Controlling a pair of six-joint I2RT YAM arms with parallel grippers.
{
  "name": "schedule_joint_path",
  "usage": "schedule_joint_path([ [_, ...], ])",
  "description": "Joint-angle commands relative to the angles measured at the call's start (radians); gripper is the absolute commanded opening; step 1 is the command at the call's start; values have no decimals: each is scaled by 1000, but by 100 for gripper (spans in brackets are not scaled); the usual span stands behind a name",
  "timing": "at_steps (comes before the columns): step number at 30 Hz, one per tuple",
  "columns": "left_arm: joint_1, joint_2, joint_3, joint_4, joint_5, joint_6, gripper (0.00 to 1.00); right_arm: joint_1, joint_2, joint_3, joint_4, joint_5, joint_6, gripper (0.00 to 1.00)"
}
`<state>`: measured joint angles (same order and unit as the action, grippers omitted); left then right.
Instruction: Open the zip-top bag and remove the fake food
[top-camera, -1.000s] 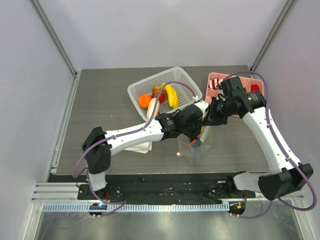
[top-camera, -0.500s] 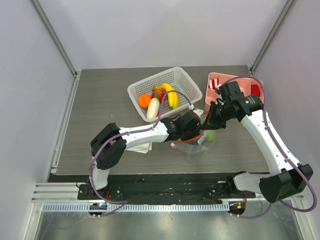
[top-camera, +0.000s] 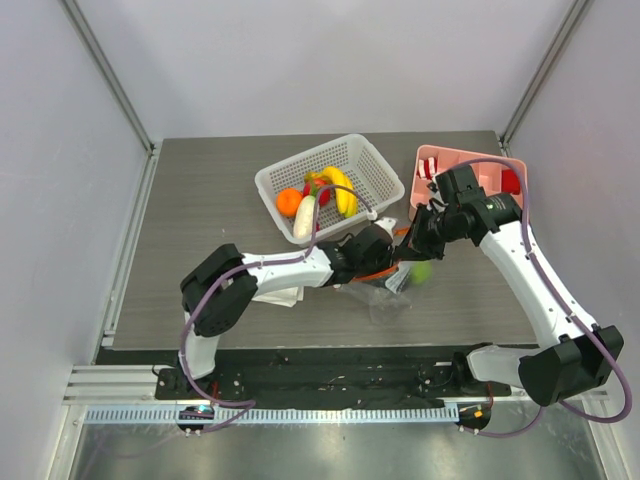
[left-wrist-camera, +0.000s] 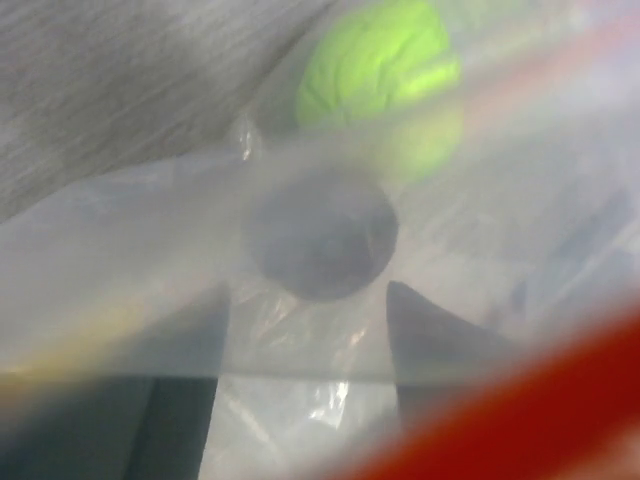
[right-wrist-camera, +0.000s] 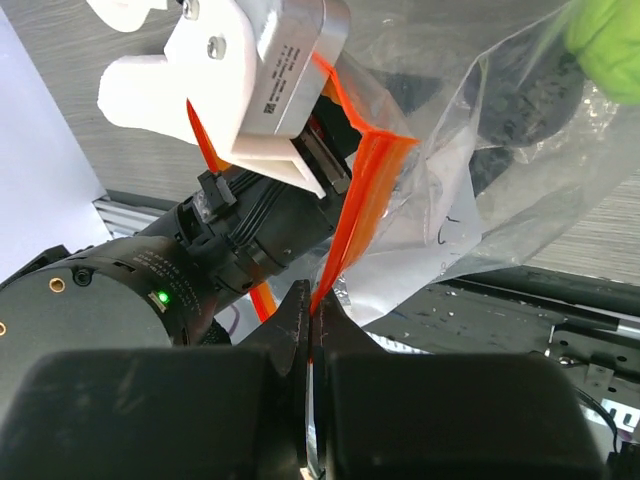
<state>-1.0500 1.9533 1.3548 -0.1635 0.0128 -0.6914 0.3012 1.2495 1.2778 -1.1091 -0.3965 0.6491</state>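
Observation:
The clear zip-top bag (top-camera: 392, 296) lies at the table's front middle, its orange-red zip strip (right-wrist-camera: 360, 190) pulled open. My right gripper (right-wrist-camera: 312, 312) is shut on that strip at the bag's right corner (top-camera: 410, 245). My left gripper (top-camera: 385, 262) reaches into the bag's mouth. Its fingers (left-wrist-camera: 432, 340) stand open, with nothing between them. Just beyond the left gripper (left-wrist-camera: 305, 300) lies a dark piece (left-wrist-camera: 322, 235) of fake food, and past it a green apple (left-wrist-camera: 380, 65). From above, the green apple (top-camera: 421, 271) shows through the plastic.
A white basket (top-camera: 372, 160) behind the bag holds an orange (top-camera: 288, 201), a white radish (top-camera: 305, 217), bananas (top-camera: 341, 188) and a red piece. A pink tray (top-camera: 470, 158) stands at the back right. White cloth (top-camera: 278, 293) lies under the left arm.
My left gripper has swung down into the bag's mouth and its jaws have spread apart. The right gripper kept its hold on the strip and shifted slightly toward the front.

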Motion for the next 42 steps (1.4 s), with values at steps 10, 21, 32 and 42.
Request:
schedule_joint_path([
  [10,2,104,30,159,-19,-11,75,6,-47,-31,31,-24,53,1],
  [21,2,144,83,167,-129,90,39,4,-51,-40,6,-2,38,1],
  [32,2,-120,35,-51,-21,247,0,-27,-53,-11,-21,134,-46,1],
  [42,51,-221,116,-223,262,173,0,-63,-68,9,-24,193,-137,1],
])
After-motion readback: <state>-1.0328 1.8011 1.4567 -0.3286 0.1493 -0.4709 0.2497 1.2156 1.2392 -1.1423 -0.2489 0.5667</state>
